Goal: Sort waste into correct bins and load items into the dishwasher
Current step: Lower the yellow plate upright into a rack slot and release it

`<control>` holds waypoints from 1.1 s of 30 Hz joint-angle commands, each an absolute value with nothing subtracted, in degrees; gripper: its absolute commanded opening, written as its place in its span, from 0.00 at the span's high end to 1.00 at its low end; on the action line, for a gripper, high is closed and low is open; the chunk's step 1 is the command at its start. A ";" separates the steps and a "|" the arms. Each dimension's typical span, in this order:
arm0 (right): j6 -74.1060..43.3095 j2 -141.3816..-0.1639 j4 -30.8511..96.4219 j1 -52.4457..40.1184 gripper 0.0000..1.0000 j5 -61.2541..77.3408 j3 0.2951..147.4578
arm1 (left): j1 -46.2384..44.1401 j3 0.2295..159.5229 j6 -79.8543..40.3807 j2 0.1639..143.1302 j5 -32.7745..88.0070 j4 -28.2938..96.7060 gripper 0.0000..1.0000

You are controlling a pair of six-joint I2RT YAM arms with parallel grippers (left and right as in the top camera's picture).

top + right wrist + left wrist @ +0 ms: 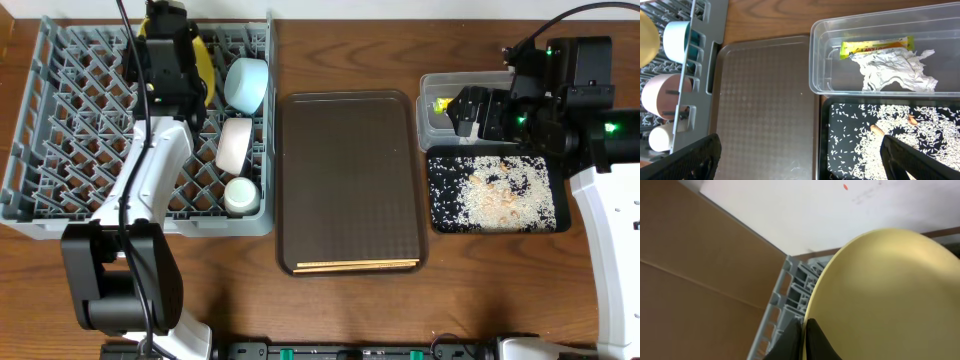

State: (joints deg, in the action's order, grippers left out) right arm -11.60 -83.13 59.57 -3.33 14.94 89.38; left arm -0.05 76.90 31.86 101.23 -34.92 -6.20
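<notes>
**Step in hand.** Loading the rack (60, 150). The left hand (804, 326) is closed to a narrow pinch on the rim of the yellow plate (880, 290), which stands on edge at the rack's far side, just beside the blue bowl (247, 82). Whether the plate is seated between pegs cannot be told.

**Right hand.** The right hand (800, 162) is spread wide and holds nothing. It hangs above the tub (819, 75) and the black tray (840, 112).

**Waste.** It appears sorted. The wrapper (875, 47) and the crumpled paper (897, 70) lie in the tub; the rice (890, 135) is spread on the black tray.

**Next move, as judged.** Confirm the plate is held by the pegs, then open the left hand and lift clear without tipping it. The chopsticks (355, 265) are the one item not loaded. They lie flat along the near edge of the brown tray (350, 170); being thin and low, they call for a careful pinch.

**Count.**
- Plate: one
- Bowls: two, blue and white (233, 145)
- Cup (241, 195): one
- Chopsticks: one pair
- Wrapper: one
- Paper: one wad
- Rice: many loose grains
- Bins: two
- Rack: one
- Brown tray: one, on the worktop (330, 50)
</notes>
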 commanded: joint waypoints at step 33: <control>-12.19 -83.26 59.66 -2.68 0.01 14.81 89.52 | -0.08 77.17 23.59 101.06 -34.09 -0.01 0.35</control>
